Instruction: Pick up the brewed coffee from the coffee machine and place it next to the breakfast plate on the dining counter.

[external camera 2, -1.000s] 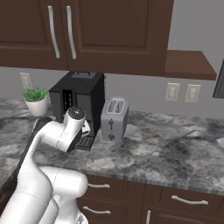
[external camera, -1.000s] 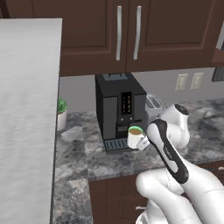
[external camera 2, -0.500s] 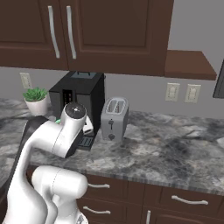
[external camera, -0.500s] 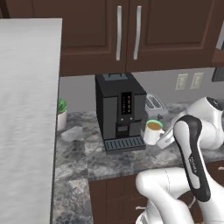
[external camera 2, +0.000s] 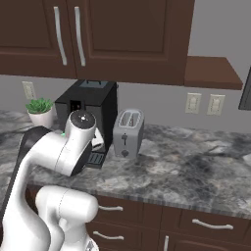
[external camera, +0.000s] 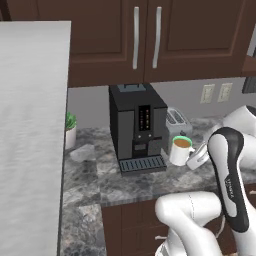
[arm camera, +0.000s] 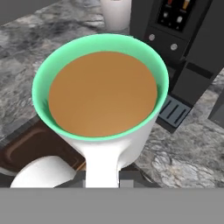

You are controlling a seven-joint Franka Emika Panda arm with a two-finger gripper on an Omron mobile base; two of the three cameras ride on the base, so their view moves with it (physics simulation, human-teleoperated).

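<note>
Mug beside coffee machine; brown coffee from above.

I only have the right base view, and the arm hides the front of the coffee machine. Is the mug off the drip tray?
Observer: Yes. In the left base view the mug is held to the right of the drip tray, clear of the coffee machine.
Operator: Is it gripped properly?
Observer: The hand view shows the fingers closed on its handle.
Operator: Any spill?
Observer: None visible. The mug is upright and the coffee sits level below the green rim.
</note>
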